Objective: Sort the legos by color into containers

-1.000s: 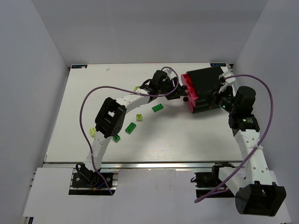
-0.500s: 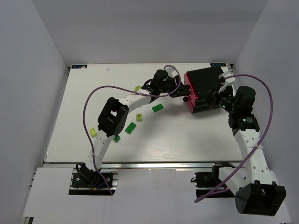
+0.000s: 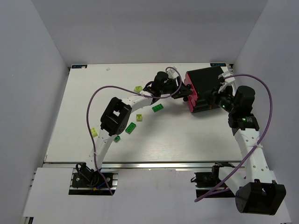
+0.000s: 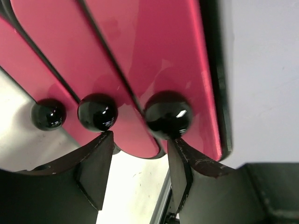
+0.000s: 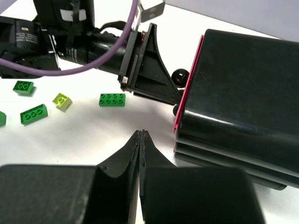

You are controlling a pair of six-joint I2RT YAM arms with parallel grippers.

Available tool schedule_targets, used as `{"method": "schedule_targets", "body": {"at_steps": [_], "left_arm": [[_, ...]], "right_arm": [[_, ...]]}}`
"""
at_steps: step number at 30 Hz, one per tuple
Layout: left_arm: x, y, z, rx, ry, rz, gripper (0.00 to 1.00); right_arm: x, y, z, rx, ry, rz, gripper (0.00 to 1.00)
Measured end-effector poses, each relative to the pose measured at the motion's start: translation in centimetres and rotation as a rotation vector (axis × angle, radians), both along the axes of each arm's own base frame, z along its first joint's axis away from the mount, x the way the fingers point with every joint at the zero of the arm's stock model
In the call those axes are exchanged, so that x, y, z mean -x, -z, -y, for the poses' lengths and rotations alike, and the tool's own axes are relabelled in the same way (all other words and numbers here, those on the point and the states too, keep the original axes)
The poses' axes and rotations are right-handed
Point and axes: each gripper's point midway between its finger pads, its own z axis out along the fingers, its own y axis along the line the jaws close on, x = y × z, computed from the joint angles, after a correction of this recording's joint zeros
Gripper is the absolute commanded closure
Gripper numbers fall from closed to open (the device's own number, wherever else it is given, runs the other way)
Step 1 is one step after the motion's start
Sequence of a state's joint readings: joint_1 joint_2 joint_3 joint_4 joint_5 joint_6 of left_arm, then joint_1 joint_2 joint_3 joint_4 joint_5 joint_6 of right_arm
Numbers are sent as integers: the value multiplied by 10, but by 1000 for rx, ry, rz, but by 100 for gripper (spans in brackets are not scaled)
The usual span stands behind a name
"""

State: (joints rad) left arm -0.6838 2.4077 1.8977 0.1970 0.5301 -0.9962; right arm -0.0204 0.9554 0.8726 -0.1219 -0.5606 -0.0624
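Small green and lime plastic bricks (image 3: 158, 108) lie loose on the white surface (image 3: 74, 93), left of stacked black drawers with magenta fronts (image 3: 205, 79). The right claw (image 5: 141, 135) is closed and empty beside them; the left claw (image 4: 138, 158), open just short of two round knobs (image 4: 168, 114), may grab the wrong one.

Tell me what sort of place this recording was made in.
Probably a lab robot cell: a white tabletop boxed in by plain pale walls, two arms bolted at its near edge, and task props, loose legos and a black drawer stack.
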Motion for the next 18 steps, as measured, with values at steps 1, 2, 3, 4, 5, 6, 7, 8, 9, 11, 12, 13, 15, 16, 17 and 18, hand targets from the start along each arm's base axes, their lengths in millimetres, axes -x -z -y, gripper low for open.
{"method": "schedule_targets", "body": {"at_steps": [1, 2, 3, 4, 5, 6, 7, 8, 9, 11, 12, 13, 15, 16, 17, 18], "left_arm": [[1, 2, 0, 0, 4, -8, 40], [1, 5, 1, 0, 6, -15, 39], [2, 8, 2, -2, 8, -22, 38], [2, 10, 2, -1, 9, -25, 38], [3, 11, 3, 2, 11, -28, 37], [3, 12, 4, 4, 12, -31, 37], [3, 12, 4, 5, 12, -34, 36], [4, 11, 4, 8, 14, -33, 36], [4, 10, 4, 13, 17, -32, 35], [5, 6, 6, 27, 27, -26, 33], [5, 5, 6, 33, 29, -22, 33], [5, 4, 6, 40, 30, -20, 33], [5, 0, 7, 57, 33, -11, 32], [5, -1, 7, 63, 34, -8, 32], [4, -2, 7, 70, 33, -7, 32], [4, -4, 7, 77, 34, -3, 32]], "right_arm": [[0, 1, 0, 0, 0, -2, 100], [0, 1, 0, 0, 0, -2, 100], [0, 1, 0, 0, 0, -1, 100], [0, 1, 0, 0, 0, -1, 100], [0, 1, 0, 0, 0, -1, 100], [0, 1, 0, 1, 0, -1, 100], [0, 1, 0, 1, 0, -1, 100], [0, 1, 0, 1, 0, -1, 100], [0, 1, 0, 1, 0, -1, 100], [0, 1, 0, 1, 0, -2, 100], [0, 1, 0, 1, 0, -2, 100], [0, 1, 0, 1, 0, -2, 100], [0, 1, 0, 1, 0, -2, 100], [0, 1, 0, 1, 0, -3, 100], [-1, 1, 0, 1, 0, -3, 100], [-1, 2, 0, 1, 0, -5, 100]]}}
